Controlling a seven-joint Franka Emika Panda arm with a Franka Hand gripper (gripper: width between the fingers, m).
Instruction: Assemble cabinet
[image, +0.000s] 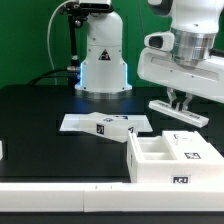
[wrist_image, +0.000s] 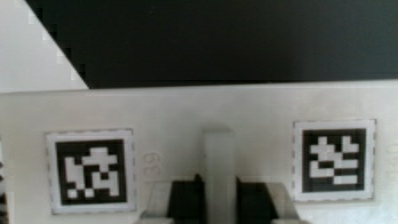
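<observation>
The cabinet's white box frame (image: 160, 165) stands at the front on the exterior view's right, its open compartments facing up and a tagged white block (image: 190, 148) inside it. My gripper (image: 179, 101) hangs just above and behind the frame. It is shut on a flat white cabinet panel (image: 178, 112), which it holds off the table. The wrist view shows that panel (wrist_image: 178, 115) with two black-and-white tags. A thin raised white rib on it runs between my dark fingers (wrist_image: 187, 200), and the gripper (wrist_image: 226, 192) is closed on that rib.
The white domed robot base (image: 100, 60) stands at the back centre. The marker board (image: 88, 123) lies flat on the black table in the middle. A white table edge (image: 60, 198) runs along the front. A small white object (image: 2, 150) shows at the exterior view's left border.
</observation>
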